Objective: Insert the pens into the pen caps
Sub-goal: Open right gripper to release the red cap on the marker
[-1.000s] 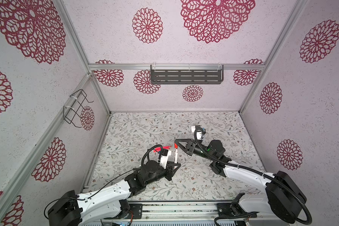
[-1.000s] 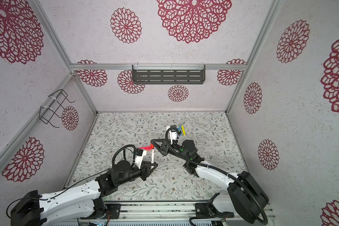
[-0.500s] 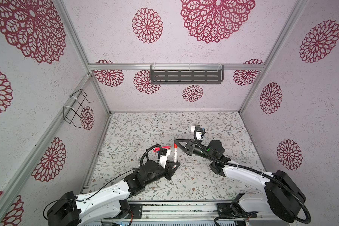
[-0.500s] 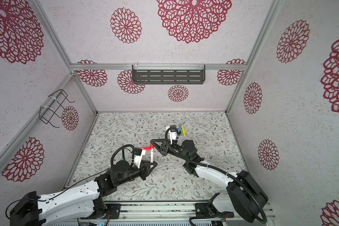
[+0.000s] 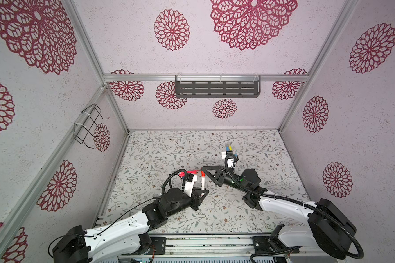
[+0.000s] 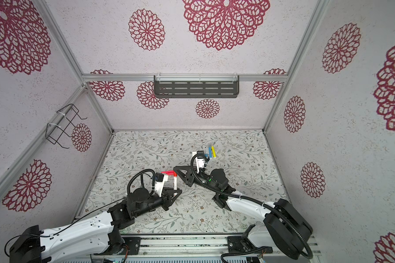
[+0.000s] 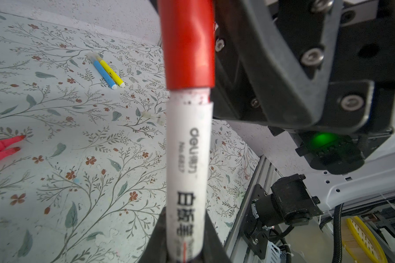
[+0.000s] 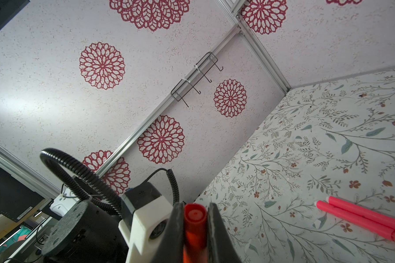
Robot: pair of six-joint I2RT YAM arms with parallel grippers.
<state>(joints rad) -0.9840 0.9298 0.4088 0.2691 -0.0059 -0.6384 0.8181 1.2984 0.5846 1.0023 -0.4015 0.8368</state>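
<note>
A white pen (image 5: 203, 183) (image 6: 175, 182) stands upright above the mat in both top views, with my left gripper (image 5: 202, 190) (image 6: 176, 190) shut on its lower part. The red pen cap (image 5: 203, 174) (image 6: 175, 174) sits over the pen's upper end, pinched by my right gripper (image 5: 203, 169) (image 6: 175, 169), which reaches in from the right. The left wrist view shows the white pen (image 7: 187, 159) between my left gripper (image 7: 185, 214) jaws, the red cap (image 7: 187, 45) on top. The right wrist view shows my right gripper (image 8: 194, 208) shut on the cap (image 8: 194, 218).
Two pinkish-red pens (image 5: 189, 172) (image 6: 168, 172) (image 7: 0, 148) (image 8: 363, 218) lie side by side on the floral mat just left of the grippers. A blue pen (image 6: 209, 151) (image 7: 104, 74) and a yellow pen (image 6: 213, 152) (image 7: 111, 72) lie together farther back. Small clear pieces (image 7: 153, 117) rest mid-mat.
</note>
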